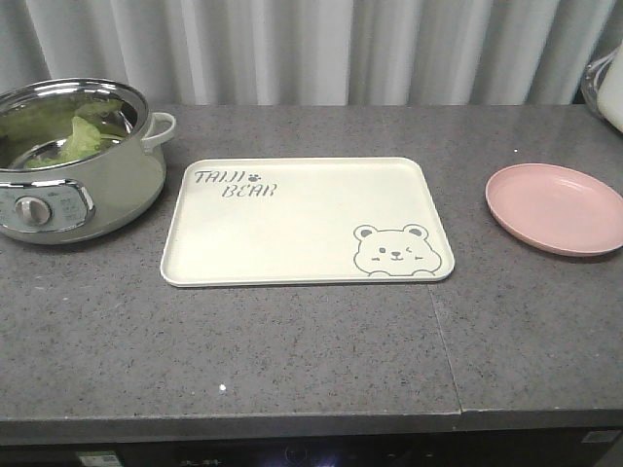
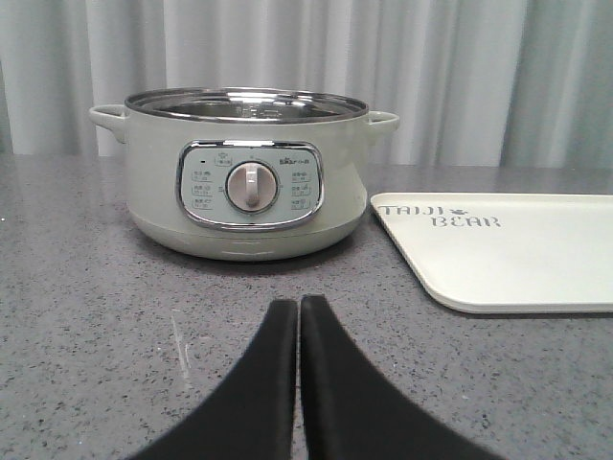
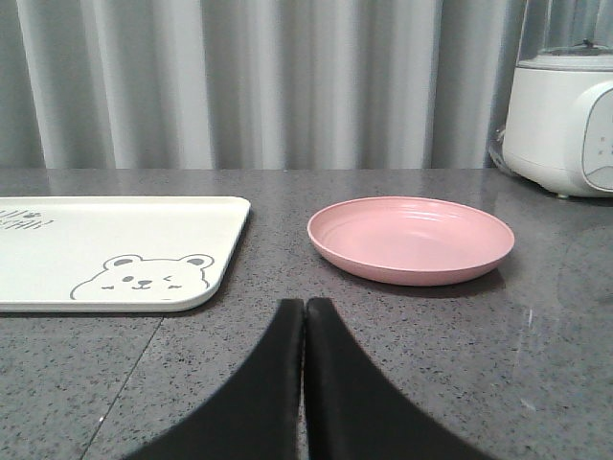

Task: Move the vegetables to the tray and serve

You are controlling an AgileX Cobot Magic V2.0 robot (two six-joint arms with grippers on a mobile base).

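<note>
Both arms sit low over the grey counter (image 1: pixel 292 341), wrists held level and pointing toward the curtain at the back. The left gripper (image 2: pixel 299 305) has its two black fingers pressed flat against each other with nothing between them, and the right gripper (image 3: pixel 305 305) is the same, fingers together and gripping nothing.

The left one lines up with the pale green electric pot (image 2: pixel 249 182), pretty much facing its control dial (image 2: pixel 252 187), with a strip of bare counter between the fingertips and the pot base. The vegetables (image 1: pixel 83 136) are inside that pot, crinkly green leaves lying against the shiny inner wall. From the left wrist view the rim hides them completely, so they're up and beyond the jaws, not near them.

The tray (image 1: pixel 292 224) lies flat mid-counter, just right of the pot and apart from it, bear face at its near right corner. The right gripper points at the gap between the tray's right edge and the pink plate (image 3: pixel 410 240) — the plate sits ahead and slightly right of the fingertips. A white appliance (image 3: pixel 565 115) stands at the far right, behind the plate
</note>
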